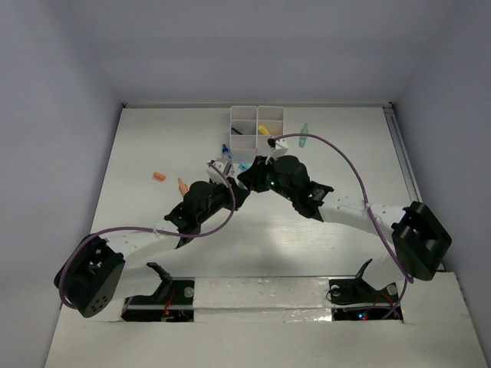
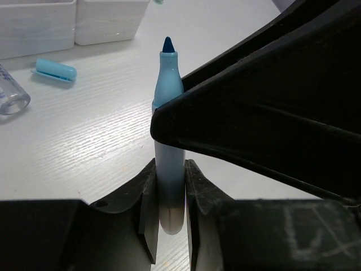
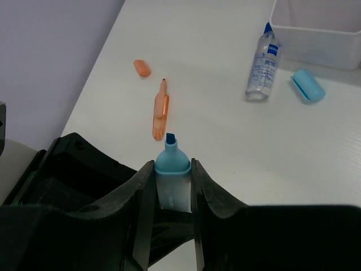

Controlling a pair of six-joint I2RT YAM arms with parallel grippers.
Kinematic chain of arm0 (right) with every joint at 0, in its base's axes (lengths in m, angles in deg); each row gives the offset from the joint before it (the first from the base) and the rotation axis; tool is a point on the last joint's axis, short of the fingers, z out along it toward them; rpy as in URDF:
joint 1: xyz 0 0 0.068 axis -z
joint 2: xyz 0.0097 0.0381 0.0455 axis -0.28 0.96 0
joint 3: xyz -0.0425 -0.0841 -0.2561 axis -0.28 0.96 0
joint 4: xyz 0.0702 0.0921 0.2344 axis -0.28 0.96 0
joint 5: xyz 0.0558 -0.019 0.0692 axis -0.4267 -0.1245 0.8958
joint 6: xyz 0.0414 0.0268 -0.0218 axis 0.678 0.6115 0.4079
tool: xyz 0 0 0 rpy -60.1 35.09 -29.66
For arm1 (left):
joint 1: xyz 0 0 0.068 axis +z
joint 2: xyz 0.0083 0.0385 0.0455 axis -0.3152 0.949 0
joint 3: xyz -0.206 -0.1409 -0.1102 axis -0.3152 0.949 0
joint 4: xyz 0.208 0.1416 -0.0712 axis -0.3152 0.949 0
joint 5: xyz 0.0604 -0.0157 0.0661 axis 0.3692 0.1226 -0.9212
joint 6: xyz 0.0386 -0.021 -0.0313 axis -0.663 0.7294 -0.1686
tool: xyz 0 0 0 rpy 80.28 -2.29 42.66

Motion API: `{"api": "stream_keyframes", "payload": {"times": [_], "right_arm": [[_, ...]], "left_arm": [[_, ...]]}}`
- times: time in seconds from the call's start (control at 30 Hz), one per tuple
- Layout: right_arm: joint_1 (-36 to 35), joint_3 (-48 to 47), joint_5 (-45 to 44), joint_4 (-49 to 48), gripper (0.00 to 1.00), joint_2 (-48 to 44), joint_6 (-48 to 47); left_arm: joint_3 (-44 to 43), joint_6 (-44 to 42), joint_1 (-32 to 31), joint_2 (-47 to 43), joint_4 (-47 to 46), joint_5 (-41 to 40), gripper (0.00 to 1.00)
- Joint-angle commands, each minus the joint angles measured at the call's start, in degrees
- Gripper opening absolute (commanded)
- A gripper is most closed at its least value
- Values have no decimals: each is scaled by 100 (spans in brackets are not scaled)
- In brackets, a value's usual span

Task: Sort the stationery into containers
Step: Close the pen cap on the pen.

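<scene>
Judging by its look, the blue marker (image 2: 168, 84) is a light, stiff plastic barrel, smooth enough to twist or slide between hard pads, and its felt tip is bare, so I'd keep every grip on the barrel and well off the nib. It is off the table (image 3: 225, 141) between the two arms, out in front of the white container (image 1: 258, 123). My left gripper (image 2: 169, 175) is closed down to the barrel's width on the tail end, a finger pressed to each side. My right gripper (image 3: 171, 180) is closed less narrowly further up, right below the coloured collar, with the nib poking out past it. On the top camera both arms reach forward and inward, wrists angled toward each other so the two heads nearly touch at mid-table. The marker's cap (image 3: 308, 86) lies loose on the table beside a small clear bottle (image 3: 263, 65), just short of the container wall. An orange marker (image 3: 160, 110) and its orange cap (image 3: 142, 68) lie apart, further left. With two holds on one slim barrel, I reckon any misalignment would bend it or lever it out, so I'd move gently
</scene>
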Motion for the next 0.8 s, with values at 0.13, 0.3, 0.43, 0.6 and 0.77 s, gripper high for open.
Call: {"api": "stream_keyframes", "payload": {"times": [0.13, 0.3, 0.43, 0.6, 0.77], "right_arm": [[-64, -228, -122, 321, 37, -241, -235], [225, -300, 211, 797, 47, -786, -587], [524, -10, 405, 779, 39, -1033, -544], [577, -167, -77, 850, 33, -331, -333], [577, -545, -719, 368, 56, 722, -78]], "left_arm": [[-105, -84, -5, -426, -96, -432, 0], [-43, -58, -5, -742, 80, -933, 0], [53, -31, -5, -1146, 352, -1513, 0], [168, 4, -5, -1542, 431, -1839, 0], [212, 13, -5, -1648, 423, -1848, 0]]}}
